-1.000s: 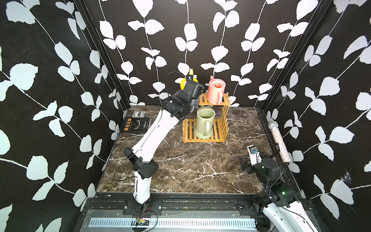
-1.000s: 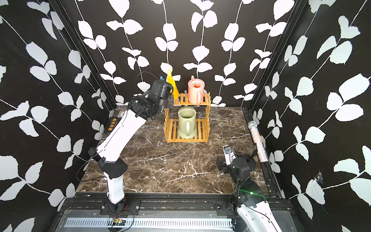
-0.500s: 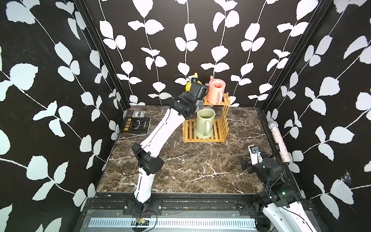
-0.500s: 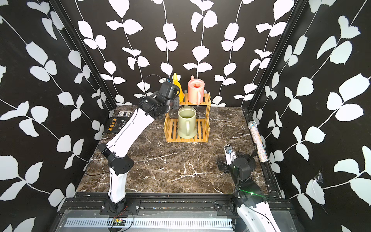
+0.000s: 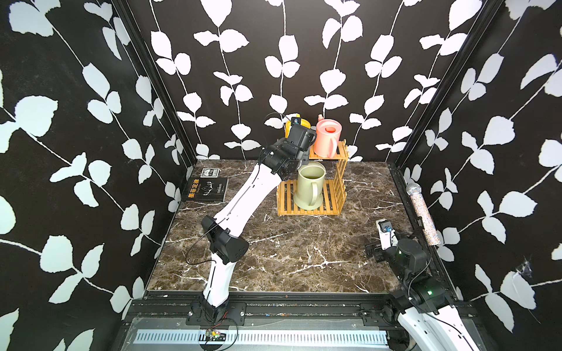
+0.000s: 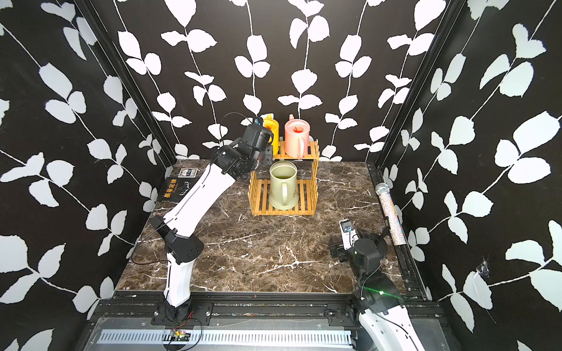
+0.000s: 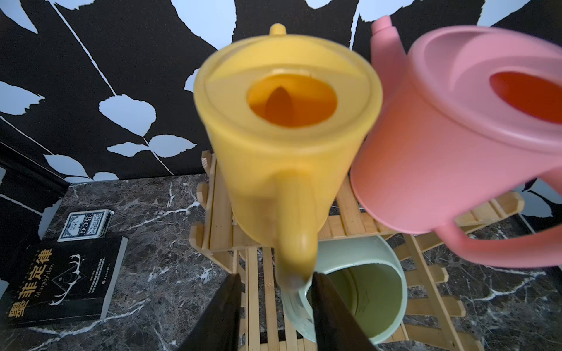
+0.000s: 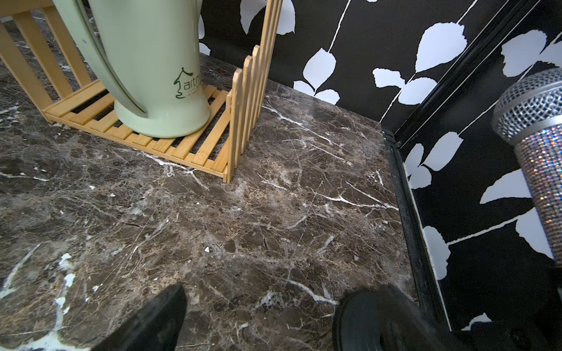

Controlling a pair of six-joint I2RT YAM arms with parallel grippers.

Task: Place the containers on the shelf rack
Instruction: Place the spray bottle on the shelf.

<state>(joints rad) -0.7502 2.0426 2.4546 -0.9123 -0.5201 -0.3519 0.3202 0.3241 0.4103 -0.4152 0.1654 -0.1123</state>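
Observation:
The yellow can [image 7: 289,136] stands on the top tier of the bamboo shelf rack [image 5: 331,197], close beside the pink can [image 5: 327,138]; in both top views my left arm partly hides it. The large green can [image 5: 310,185] stands on the lower tier. My left gripper [image 7: 276,282] is open at the yellow can's handle, with a gap between the handle and one finger. Low over the table's near right corner, my right gripper [image 8: 261,304] is open and holds nothing.
A glittery microphone [image 5: 422,212] leans along the right wall. A black book [image 5: 206,190] and a small card box [image 5: 209,173] lie at the back left. The walls stand close behind the shelf rack [image 6: 261,197].
My left arm has reached further right and carried the yellow can onto the top tier beside the pink one. Its jaws have parted from the handle. The right arm has not moved.

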